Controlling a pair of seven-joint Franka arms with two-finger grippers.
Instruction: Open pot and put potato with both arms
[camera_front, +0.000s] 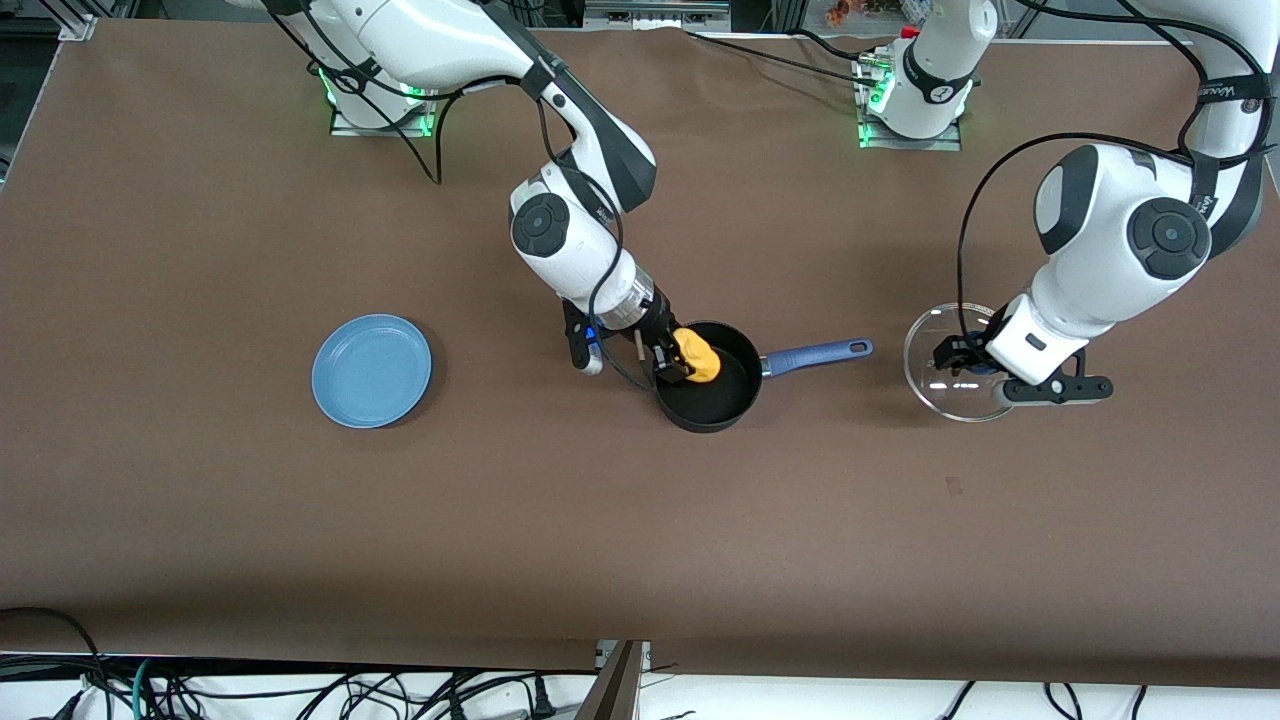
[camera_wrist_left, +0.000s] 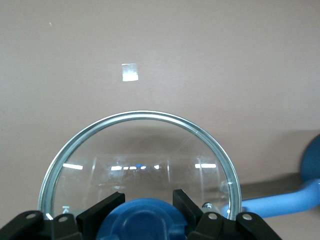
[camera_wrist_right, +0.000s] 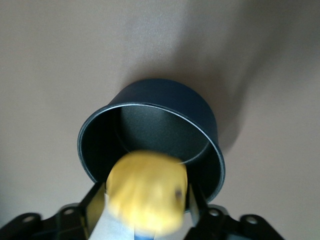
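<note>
— Where is your right tool?

— My right tool (camera_front: 684, 362) is over the pot (camera_front: 712, 392), at the rim toward the right arm's end of the surface (camera_front: 640, 520). Its fingers (camera_wrist_right: 192, 202) are opening to let go of the potato (camera_front: 697, 354), which is above the pot's open mouth.

— And the pot itself?

— It stands uncovered, near the middle of the surface, its blue handle (camera_front: 815, 354) pointing toward the left arm's end.

— Your left tool?

— My left tool (camera_front: 962, 360) is pinched on the blue knob (camera_wrist_left: 145, 222) of the glass lid (camera_front: 945, 362), well apart from the pot, toward the left arm's end. The lid hangs clear of the surface.

— Anything else?

— A blue plate (camera_front: 371, 370) lies toward the right arm's end.
</note>
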